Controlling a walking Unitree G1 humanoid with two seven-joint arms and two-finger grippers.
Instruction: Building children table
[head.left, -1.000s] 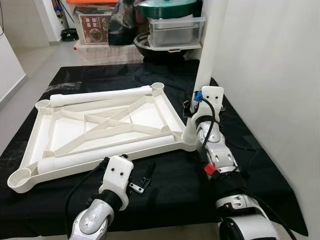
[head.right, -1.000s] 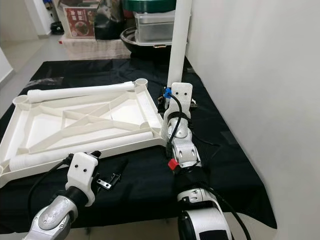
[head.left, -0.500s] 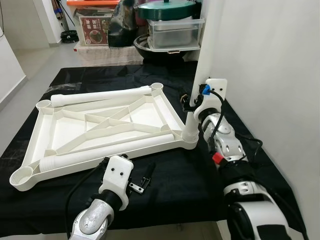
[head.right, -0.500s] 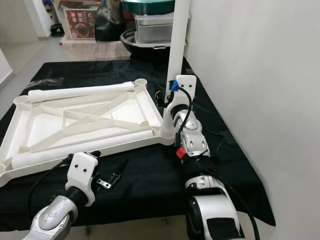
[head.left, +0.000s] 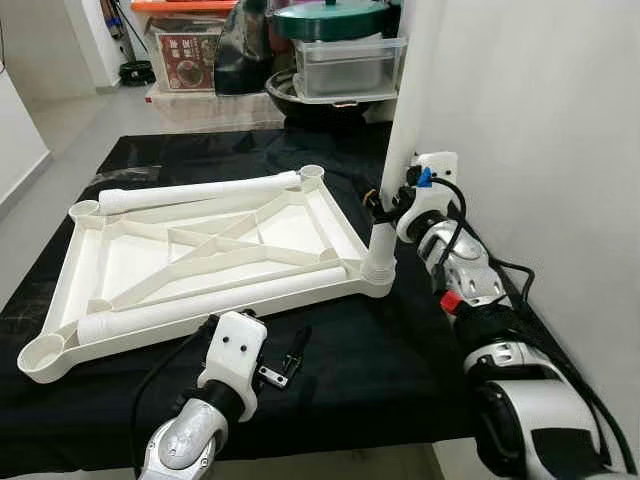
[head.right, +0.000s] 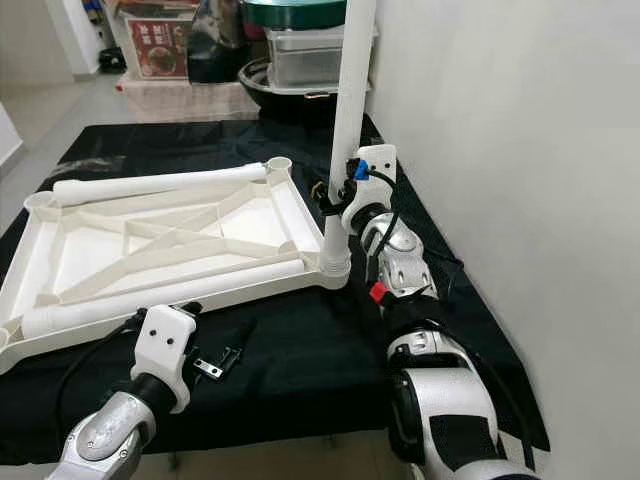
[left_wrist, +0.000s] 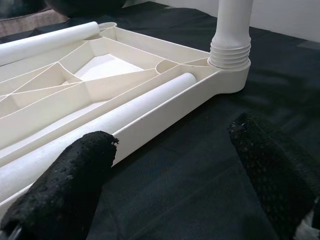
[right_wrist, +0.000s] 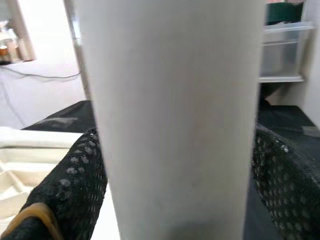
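The white table top (head.left: 200, 250) lies upside down on a black cloth. A white leg (head.left: 403, 140) stands upright in its near right corner socket (head.left: 378, 272). My right gripper (head.left: 386, 206) is shut on this leg partway up, well above the socket. In the right wrist view the leg (right_wrist: 170, 120) sits between the two black fingers (right_wrist: 70, 195). Two loose legs lie on the table top, one along the far edge (head.left: 200, 190) and one along the near edge (head.left: 220, 302). My left gripper (left_wrist: 170, 175) hovers open over the cloth in front of the near edge, holding nothing.
The black cloth (head.left: 380, 370) covers a low platform whose front edge is close to me. A white wall (head.left: 540, 150) runs along the right side. Plastic boxes, a green lid and a dark pan (head.left: 345, 60) are stacked beyond the far end.
My right forearm has swung out to the right and the wrist sits slightly higher on the leg, still gripping it. The left arm has stayed put.
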